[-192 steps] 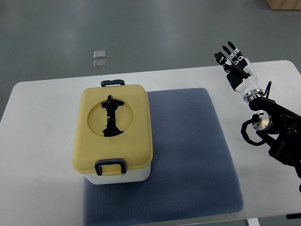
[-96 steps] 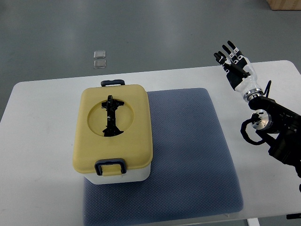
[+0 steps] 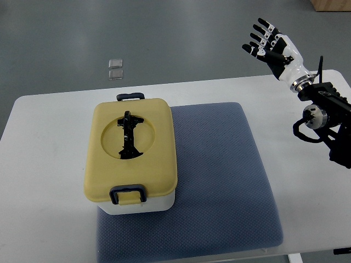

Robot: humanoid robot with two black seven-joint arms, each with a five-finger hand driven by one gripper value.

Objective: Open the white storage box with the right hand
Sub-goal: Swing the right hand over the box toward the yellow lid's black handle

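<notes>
Right hand (image 3: pixel 272 46), black-and-white with fingers spread and holding nothing, has risen up and away past the far edge of the white counter (image 3: pixel 44 164), so the reach toward the box has hardly begun. Well apart to its left, the white storage box with a yellow lid (image 3: pixel 131 153) sits shut, seemingly latched by dark clips, partly on the blue-grey padded mat (image 3: pixel 219 181).
</notes>
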